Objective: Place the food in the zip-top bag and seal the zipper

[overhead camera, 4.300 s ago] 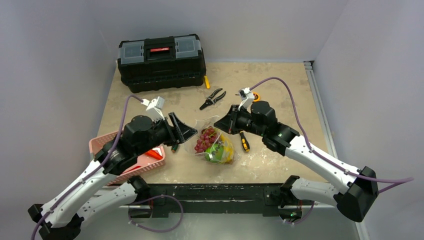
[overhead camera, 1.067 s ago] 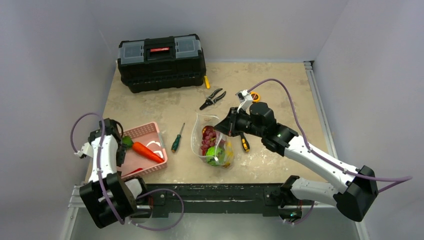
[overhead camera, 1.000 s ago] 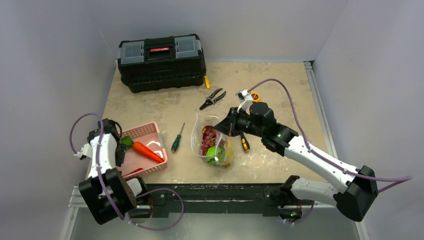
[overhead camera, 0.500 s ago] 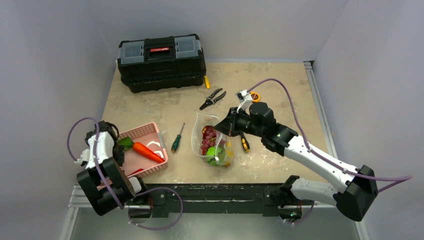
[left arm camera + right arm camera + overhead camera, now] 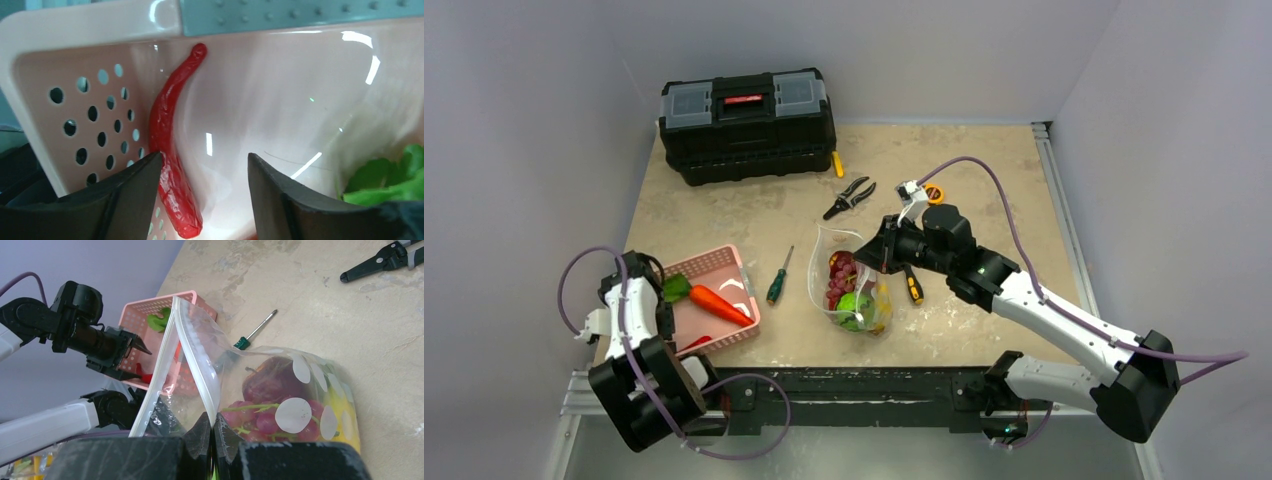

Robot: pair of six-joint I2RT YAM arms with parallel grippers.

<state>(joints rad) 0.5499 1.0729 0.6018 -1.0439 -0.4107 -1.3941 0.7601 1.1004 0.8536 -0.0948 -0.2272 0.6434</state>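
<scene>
Left gripper (image 5: 205, 167): jaws parted, gripping nothing, poised inside pink basket (image 5: 714, 258) at 8 o'clock of table (image 5: 984, 170); red chili (image 5: 167, 150) at 9 o'clock of the gap; carrot (image 5: 717, 303) also in basket. Right gripper (image 5: 212, 427): pinched closed on zipper (image 5: 197, 355) of zip-top bag (image 5: 849, 290), near table centre, mouth gaping toward 9 o'clock; grapes (image 5: 837, 278) inside

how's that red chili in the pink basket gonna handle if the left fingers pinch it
The red chili looks glossy, so it is probably slippery and may squirt out of a pinch. It is thin and curved and lies along the pink basket wall, so it could twist or pivot when squeezed. Being so slim, it is likely light.
</scene>
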